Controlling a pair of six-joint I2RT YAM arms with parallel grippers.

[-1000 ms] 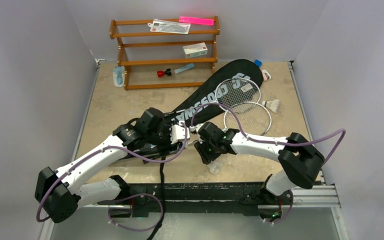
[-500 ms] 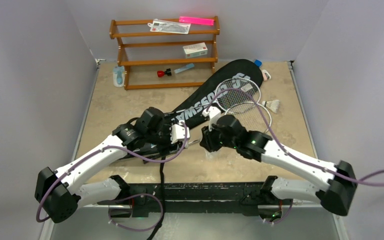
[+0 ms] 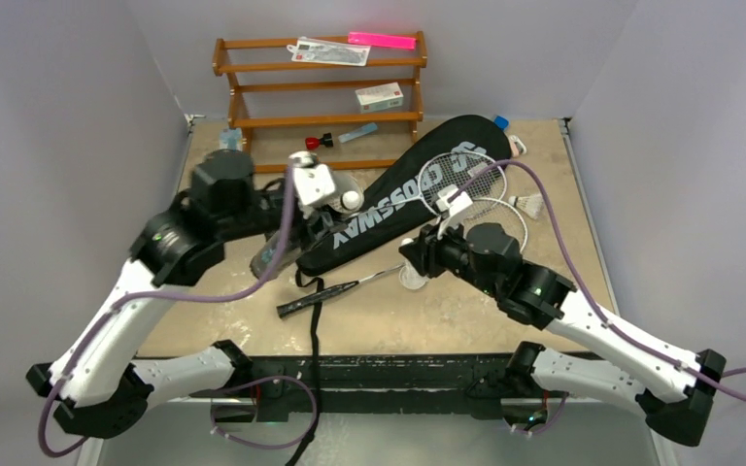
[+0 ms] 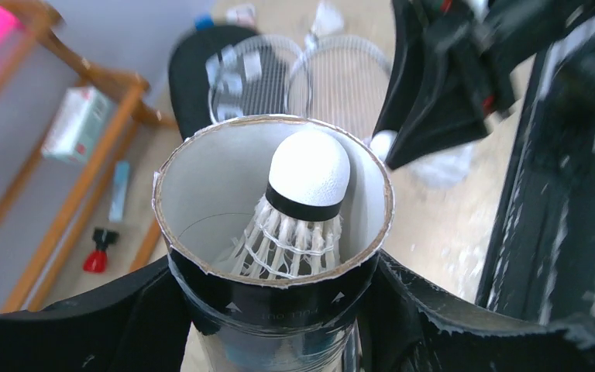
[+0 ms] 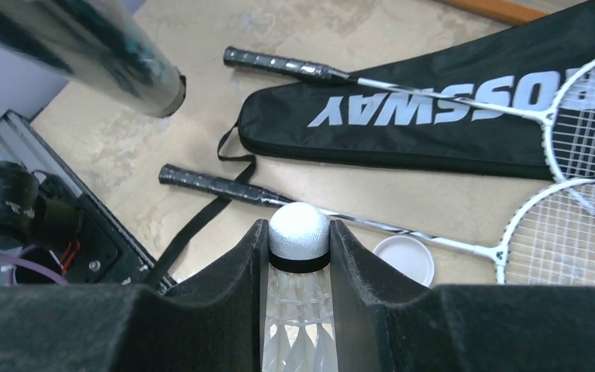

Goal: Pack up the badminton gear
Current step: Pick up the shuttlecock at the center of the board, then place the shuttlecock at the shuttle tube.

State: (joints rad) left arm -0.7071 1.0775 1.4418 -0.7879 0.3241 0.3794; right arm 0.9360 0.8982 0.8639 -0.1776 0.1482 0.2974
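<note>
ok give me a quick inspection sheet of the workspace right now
surface: tan mottled table.
job's things: black bag lies flat, diagonal; first racket head rests on it, second racket overlaps beside; loose shuttlecock and white cap on the table.
clutter: wooden rack at the back holds a white box, a pink strip and small bits.
grippers: left hand shut on the tube, a shuttlecock inside, cork at its mouth; right hand shut on another shuttlecock.
cables: purple cable loops off each arm; the right one crosses the racket heads from overhead.
surroundings: plain pale walls on three sides.
</note>
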